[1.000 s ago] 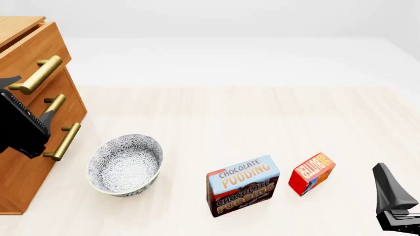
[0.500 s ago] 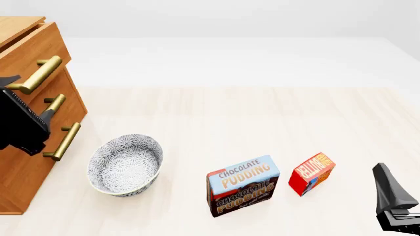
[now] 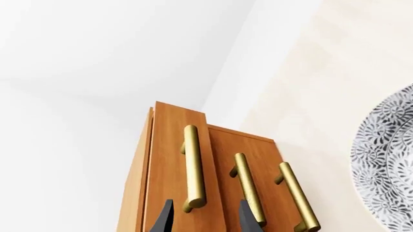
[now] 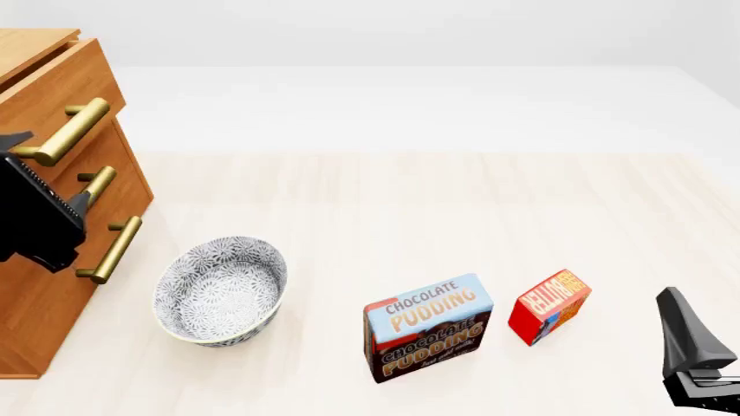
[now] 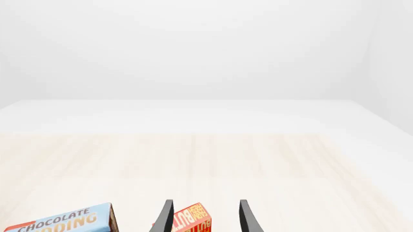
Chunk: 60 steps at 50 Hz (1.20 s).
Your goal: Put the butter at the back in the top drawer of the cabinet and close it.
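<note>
The butter (image 4: 549,305), a small red box, stands on the table at the right; in the right wrist view it (image 5: 193,221) shows between my fingers, farther out. My right gripper (image 4: 691,342) is open and empty, low at the right edge, nearer than the butter. The cabinet (image 4: 35,321) stands at the left. Its top drawer (image 4: 64,87) stands slightly out from the lower fronts. My left gripper (image 4: 50,171) is open against the drawer fronts. In the left wrist view its fingers (image 3: 164,217) straddle the near end of the top brass handle (image 3: 193,169).
A patterned bowl (image 4: 220,290) sits right beside the cabinet's foot. A Chocolate Pudding box (image 4: 428,328) stands just left of the butter. The two lower drawer handles (image 4: 110,249) lie just right of my left gripper.
My left gripper has edged slightly up and toward the cabinet. The right arm, butter, bowl and pudding box have not moved.
</note>
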Available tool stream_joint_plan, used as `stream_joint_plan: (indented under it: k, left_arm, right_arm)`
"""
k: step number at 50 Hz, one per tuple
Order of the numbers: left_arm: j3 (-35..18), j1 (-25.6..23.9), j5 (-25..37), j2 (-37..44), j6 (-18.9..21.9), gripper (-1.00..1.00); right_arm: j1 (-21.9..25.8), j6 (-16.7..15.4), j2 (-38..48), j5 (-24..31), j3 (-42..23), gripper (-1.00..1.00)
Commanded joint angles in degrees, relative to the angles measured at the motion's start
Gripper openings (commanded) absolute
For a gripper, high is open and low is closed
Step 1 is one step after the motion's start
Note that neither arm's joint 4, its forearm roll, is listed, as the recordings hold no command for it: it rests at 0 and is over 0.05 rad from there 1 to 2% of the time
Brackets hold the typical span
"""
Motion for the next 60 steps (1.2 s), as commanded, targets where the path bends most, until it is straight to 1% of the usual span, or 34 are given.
stream_joint_plan:
  k: [1, 12, 14, 42, 60]
  left_arm:
    - [-0.3, 0.3, -0.6, 1.1, -0.1, 1.0]
    - [-0.7, 0.5, -1.2, 2.3, -0.2, 1.0]
    - [-0.4, 0.7, -1.8, 2.5, 0.4, 1.0]
    - [-0.8, 1.4, -2.1, 3.0, 0.4, 1.0]
    - [-1.7, 1.6, -3.1, 4.8, -0.4, 1.0]
  right_arm:
    - [0.0, 0.0, 0.0, 0.0, 0.0, 1.0]
    - [0.0, 0.0, 0.0, 0.0, 0.0, 1.0]
    - [0.0, 0.0, 0.0, 0.0, 0.0, 1.0]
    - [0.0, 0.0, 0.0, 0.0, 0.0, 1.0]
    - [0.0, 0.0, 0.0, 0.0, 0.0, 1.0]
